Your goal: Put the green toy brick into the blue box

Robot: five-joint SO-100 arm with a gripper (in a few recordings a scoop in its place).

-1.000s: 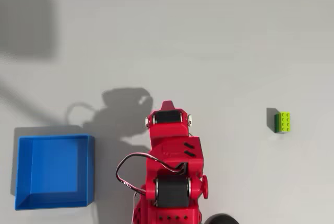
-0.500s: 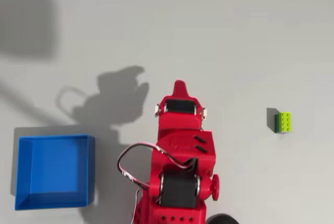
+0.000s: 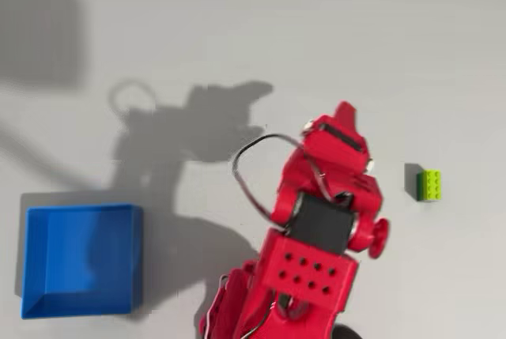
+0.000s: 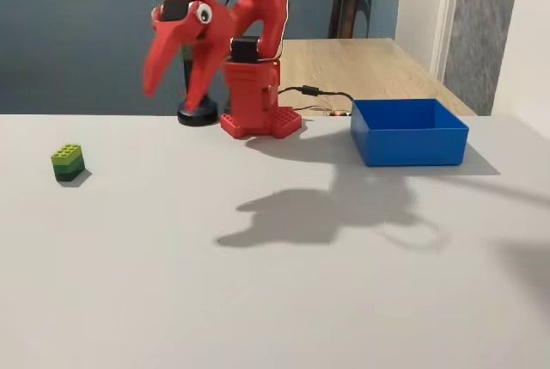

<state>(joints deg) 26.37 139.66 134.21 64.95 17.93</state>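
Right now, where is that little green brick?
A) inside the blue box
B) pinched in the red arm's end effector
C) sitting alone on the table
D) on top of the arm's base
C: the green brick sits on the grey table, apart from the end effector and the blue box.

One green toy brick (image 3: 429,185) at the right of the overhead view — just the one — and one blue box (image 3: 79,260) at lower left; one red arm (image 3: 316,228) between them, carrying one gripper (image 4: 172,85)
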